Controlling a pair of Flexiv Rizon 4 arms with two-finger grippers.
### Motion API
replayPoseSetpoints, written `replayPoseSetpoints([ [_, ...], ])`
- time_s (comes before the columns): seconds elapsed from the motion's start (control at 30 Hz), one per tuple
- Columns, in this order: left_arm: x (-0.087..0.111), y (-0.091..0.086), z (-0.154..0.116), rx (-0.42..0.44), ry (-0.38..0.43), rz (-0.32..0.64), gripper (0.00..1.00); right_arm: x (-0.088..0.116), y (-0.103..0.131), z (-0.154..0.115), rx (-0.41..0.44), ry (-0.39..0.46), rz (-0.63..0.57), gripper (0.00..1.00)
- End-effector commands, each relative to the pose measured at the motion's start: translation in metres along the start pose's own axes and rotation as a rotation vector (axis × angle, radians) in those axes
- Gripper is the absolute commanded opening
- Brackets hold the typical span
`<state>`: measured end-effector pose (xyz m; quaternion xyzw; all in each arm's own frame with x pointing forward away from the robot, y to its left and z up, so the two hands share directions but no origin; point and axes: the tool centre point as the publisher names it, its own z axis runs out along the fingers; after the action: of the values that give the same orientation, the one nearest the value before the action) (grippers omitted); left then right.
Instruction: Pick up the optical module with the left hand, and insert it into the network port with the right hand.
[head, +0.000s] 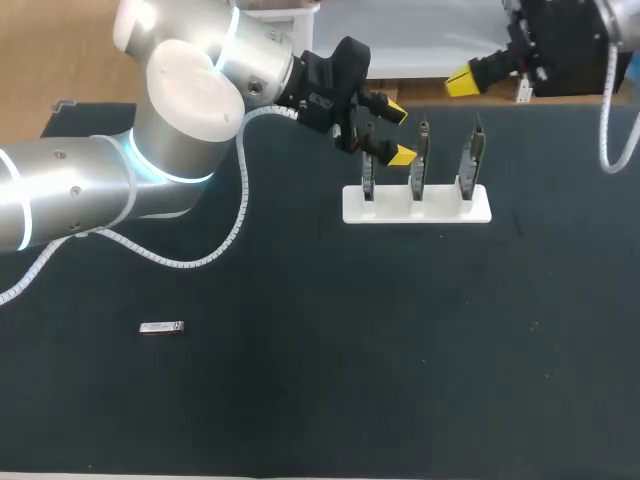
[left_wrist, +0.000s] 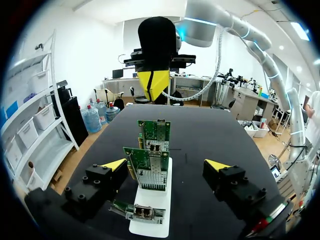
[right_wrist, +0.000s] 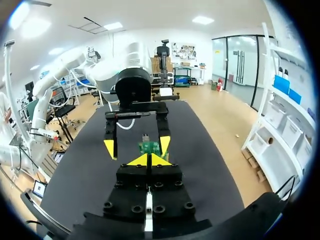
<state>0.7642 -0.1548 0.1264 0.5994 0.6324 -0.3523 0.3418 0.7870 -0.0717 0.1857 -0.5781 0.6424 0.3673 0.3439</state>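
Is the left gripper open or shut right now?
Open. The left gripper has its yellow tips wide apart, one either side of the cards on the white stand.

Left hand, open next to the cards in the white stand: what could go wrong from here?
1. The left hand hangs close to the cards in the white stand; a small move may knock one.
2. The module lies far from it, untouched, so the hand may be aiming at the wrong thing.

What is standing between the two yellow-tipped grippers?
Green network cards upright in a white holder. The left wrist view shows them between the left gripper and the right gripper beyond; the right wrist view agrees.
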Motion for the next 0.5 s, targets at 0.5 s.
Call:
replayPoseSetpoints([
  [0.5, -0.001, 0.001, 0.001, 0.002, 0.004, -0.002, 1.0, 0.042, 0.009, -0.051, -0.005, 0.006, 0.003, 0.0],
])
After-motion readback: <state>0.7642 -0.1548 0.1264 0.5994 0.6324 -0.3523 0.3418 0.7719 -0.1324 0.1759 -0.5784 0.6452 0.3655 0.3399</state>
